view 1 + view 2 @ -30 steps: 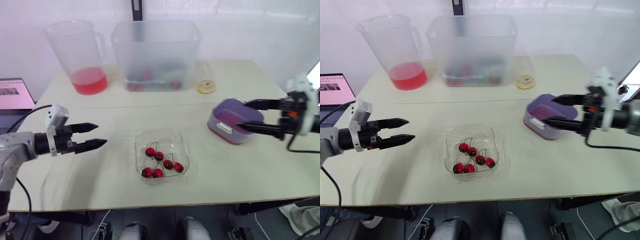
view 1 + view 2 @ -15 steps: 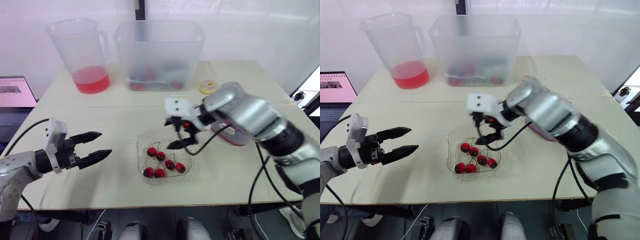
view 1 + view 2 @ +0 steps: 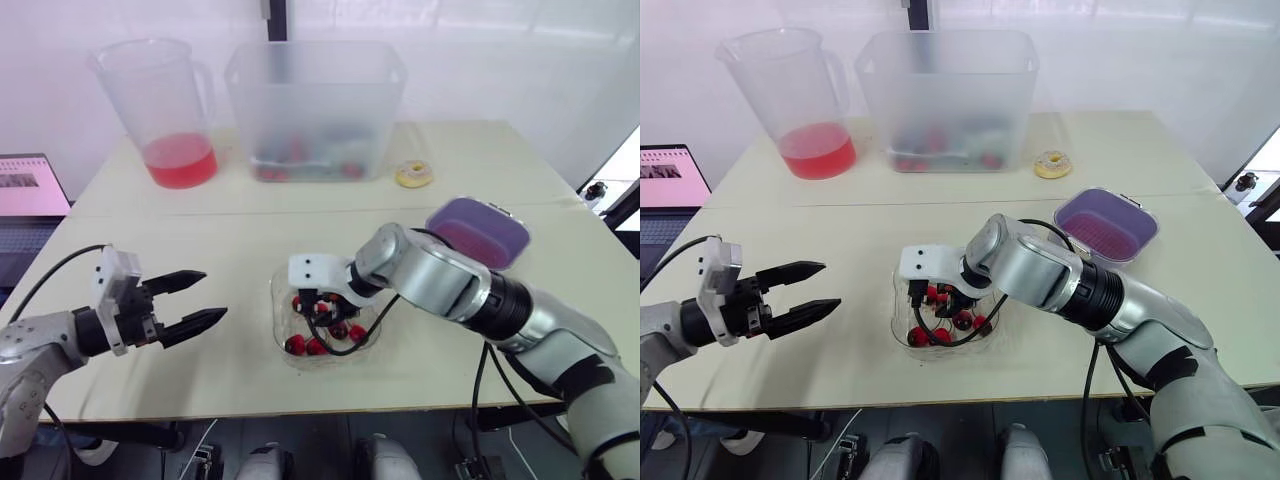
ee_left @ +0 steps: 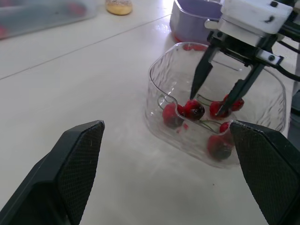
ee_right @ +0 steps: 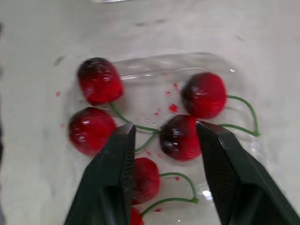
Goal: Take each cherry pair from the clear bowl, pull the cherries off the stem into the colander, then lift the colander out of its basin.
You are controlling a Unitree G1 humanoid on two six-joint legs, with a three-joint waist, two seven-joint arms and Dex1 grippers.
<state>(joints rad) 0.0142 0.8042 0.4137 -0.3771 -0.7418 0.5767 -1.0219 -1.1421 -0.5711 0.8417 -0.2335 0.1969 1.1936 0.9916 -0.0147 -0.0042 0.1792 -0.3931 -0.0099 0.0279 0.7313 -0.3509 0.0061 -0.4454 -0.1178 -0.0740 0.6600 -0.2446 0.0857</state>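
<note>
Six cherries (image 5: 204, 95), as far as I can tell past the right pincer (image 5: 165, 127), in one clear bowl (image 4: 161, 84). One purple colander (image 3: 1106, 222), one jug (image 3: 800, 90), one tub (image 3: 948, 90), one doughnut (image 3: 1051, 164), one laptop (image 3: 670, 180).

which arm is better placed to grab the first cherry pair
Right. The right tool is open, down inside the bowl, straddling a dark cherry and its stem. The left tool hangs open over the table, apart from the bowl.

Right hand (image 4: 206, 105) now down inside the clear bowl (image 3: 277, 312), fingers (image 5: 112, 187) apart astride the cherries (image 5: 178, 138).
</note>
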